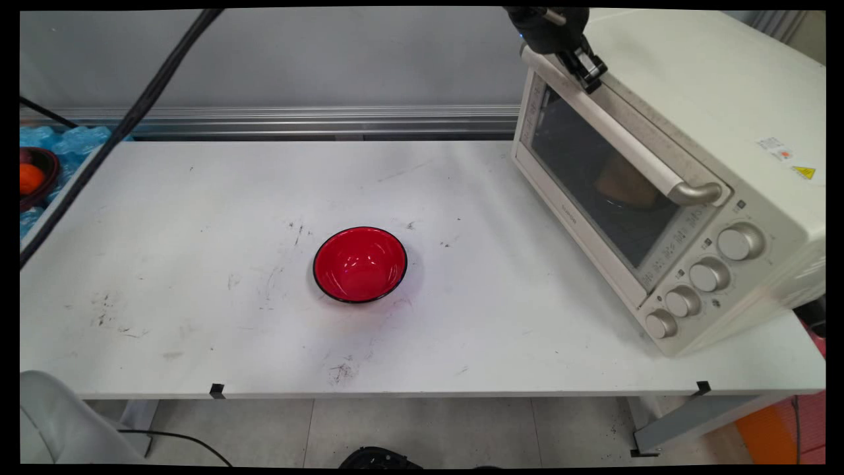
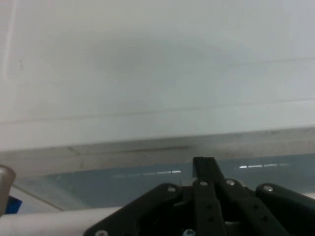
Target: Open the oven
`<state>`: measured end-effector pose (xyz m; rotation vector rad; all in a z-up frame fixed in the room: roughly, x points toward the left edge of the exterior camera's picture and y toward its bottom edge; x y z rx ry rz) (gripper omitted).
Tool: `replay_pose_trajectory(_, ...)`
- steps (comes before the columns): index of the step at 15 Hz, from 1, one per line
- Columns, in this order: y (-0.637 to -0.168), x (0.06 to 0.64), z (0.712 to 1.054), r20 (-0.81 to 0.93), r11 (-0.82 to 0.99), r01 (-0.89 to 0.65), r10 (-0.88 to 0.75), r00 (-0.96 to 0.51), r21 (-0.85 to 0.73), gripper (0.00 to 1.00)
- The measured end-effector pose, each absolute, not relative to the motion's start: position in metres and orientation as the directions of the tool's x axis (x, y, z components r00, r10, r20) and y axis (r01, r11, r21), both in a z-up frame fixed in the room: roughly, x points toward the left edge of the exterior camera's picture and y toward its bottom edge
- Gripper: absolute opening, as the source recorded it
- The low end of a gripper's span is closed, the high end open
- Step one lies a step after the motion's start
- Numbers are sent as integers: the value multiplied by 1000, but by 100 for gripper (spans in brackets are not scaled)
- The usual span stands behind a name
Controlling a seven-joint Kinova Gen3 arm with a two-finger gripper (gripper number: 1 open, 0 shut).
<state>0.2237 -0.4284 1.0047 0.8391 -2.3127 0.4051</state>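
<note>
The gripper (image 1: 589, 74) sits at the oven (image 1: 666, 191) door's top edge, its fingers (image 2: 204, 169) pressed together just above the handle (image 1: 620, 142); the red bowl (image 1: 360, 264) lies well apart on the bench (image 1: 198, 264).

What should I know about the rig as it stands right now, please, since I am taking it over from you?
Gripper: shut, at the far end of the oven's door handle, by the door's top edge.
Toaster oven: on the table's right side, door closed; something brownish shows dimly through the glass, I cannot tell what.
Red bowl: upright and empty, mid-table, well apart from the oven.
Table: white and scuffed.
Done: the bowl is out; the oven door is not open.
</note>
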Motion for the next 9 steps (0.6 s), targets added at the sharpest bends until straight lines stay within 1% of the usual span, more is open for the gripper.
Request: replay_pose_trajectory(9, -433, 218, 990, 627, 754, -653, -474, -618, -74, 0)
